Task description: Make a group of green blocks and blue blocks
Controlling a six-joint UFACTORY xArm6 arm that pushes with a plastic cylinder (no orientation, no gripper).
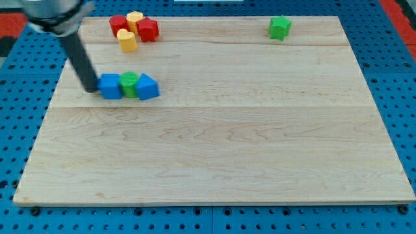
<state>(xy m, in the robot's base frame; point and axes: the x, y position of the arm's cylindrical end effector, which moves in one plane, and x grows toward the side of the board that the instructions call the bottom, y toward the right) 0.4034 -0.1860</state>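
My tip (91, 90) sits at the view's left of a tight row: blue cube (110, 86), green cylinder (129, 84), blue wedge (148, 87), all touching side by side. Tip looks to be touching or just beside the blue cube's left face; can't tell which. Tool is a bare rod w/ nothing to clench or release, so it grasps nothing, only pushes.

The green star (280, 27) sits alone near the counter's (208, 162) top right, well apart from the row, so the group looks incomplete.

Risks, as I judge them:
- Push rightward off-centre and the row may buckle, w/ the cylinder rolling out.
- Red/yellow cluster (133, 29) is near, above the row; an upward drift could mix them in.
- Green star is close to the counter's top edge; a bad push angle could send it off.
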